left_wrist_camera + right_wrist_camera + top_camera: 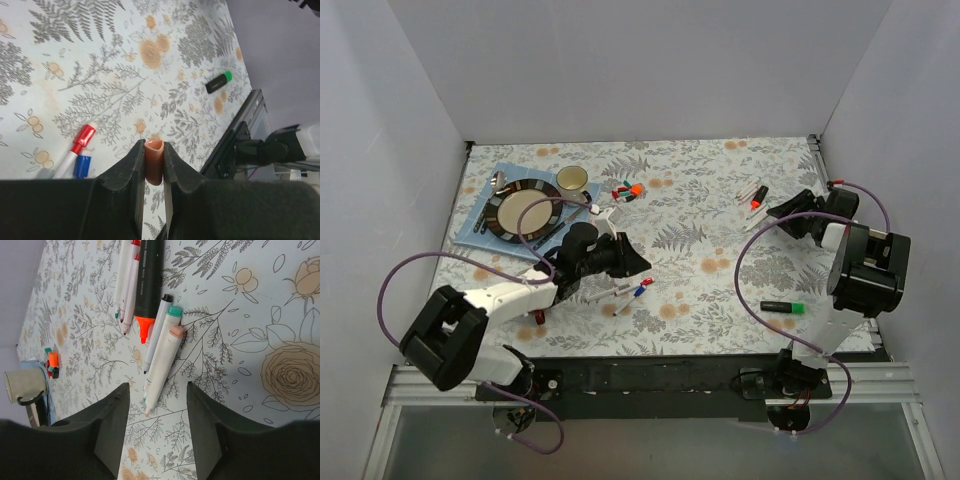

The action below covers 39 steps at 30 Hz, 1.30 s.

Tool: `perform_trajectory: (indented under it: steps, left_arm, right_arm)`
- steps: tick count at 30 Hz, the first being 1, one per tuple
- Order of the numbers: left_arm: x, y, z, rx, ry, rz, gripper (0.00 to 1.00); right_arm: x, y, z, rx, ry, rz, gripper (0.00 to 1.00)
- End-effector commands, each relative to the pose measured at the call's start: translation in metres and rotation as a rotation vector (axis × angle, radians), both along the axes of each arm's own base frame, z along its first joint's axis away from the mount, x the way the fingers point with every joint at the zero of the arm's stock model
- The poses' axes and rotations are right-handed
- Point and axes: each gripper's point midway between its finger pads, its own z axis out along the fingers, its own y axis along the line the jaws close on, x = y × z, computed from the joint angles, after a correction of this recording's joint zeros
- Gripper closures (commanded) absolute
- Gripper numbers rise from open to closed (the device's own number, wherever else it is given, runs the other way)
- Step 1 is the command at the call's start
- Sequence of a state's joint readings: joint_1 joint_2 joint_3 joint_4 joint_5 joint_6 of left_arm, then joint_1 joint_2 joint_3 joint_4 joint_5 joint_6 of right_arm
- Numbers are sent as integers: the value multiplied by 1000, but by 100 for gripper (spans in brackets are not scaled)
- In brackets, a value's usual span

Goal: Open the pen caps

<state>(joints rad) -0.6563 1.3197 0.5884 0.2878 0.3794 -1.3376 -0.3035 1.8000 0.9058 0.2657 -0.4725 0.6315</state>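
Observation:
My left gripper [154, 146] is shut on a small orange pen cap [154, 161], held above the floral tablecloth near the table's middle [638, 262]. Below it lie white pens with a red cap [84, 137] and a blue cap [82, 166] still on. My right gripper [157, 390] is open over a group of uncapped pens [162, 357] at the right [755, 196]: thin white ones and a black marker with a bare orange tip [149, 280]. Nothing is between its fingers. A black marker with a green cap [783, 307] lies at the near right.
A small pile of loose caps [627, 191] lies near the cup [571, 180]. A dark-rimmed plate [525, 212] on a blue mat sits at the far left. White walls close in three sides, and the table's front edge runs by the arm bases.

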Motion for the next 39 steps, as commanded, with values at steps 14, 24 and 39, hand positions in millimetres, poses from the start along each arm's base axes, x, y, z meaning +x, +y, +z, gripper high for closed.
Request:
perform_trajectory:
  steps: [14,24,39]
  left_arm:
    - [197,9,-47,416,8,294,100]
    - [264,38,-74,697,-48,375,84]
    - [271,42,-2,649,-148,407,55]
  right_arm:
    - [-47,59,91,221,-403,480,45]
    - [-55,67,103,202,-471,535,44]
    - [-66,68,125,-189,-589,694,43]
